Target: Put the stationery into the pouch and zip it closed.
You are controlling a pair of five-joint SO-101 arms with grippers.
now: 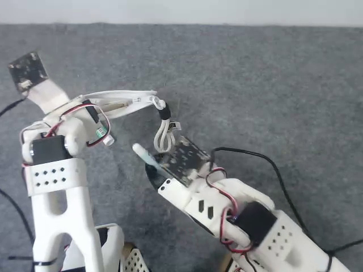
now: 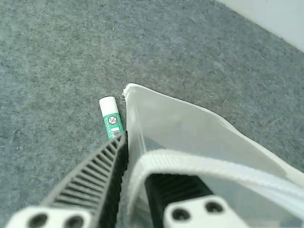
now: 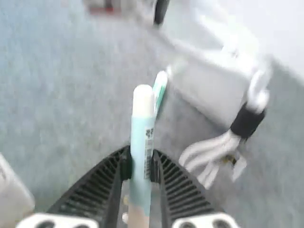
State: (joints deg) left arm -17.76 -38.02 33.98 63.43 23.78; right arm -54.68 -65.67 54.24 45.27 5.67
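My left gripper (image 2: pixel 136 159) is shut on the rim of the clear pouch (image 2: pixel 190 133), holding it up off the grey carpet. In the high view the pouch (image 1: pixel 122 102) stretches from that gripper (image 1: pixel 97 113) toward the middle, and its black-and-white zipper loop (image 1: pixel 164 131) hangs down from the far end. A green-and-white glue stick (image 2: pixel 110 118) lies on the carpet beside the pouch (image 3: pixel 213 80). My right gripper (image 3: pixel 140 159) is shut on a light blue pen (image 3: pixel 142 137), whose tip (image 1: pixel 139 151) points up and left, past the pouch's hanging end.
Grey carpet (image 1: pixel 272 85) covers the whole table, with open room at the back and right. A small circuit board (image 1: pixel 27 69) on a white bracket of the left arm sits at the far left. Black cables (image 1: pixel 272 164) trail off the right arm.
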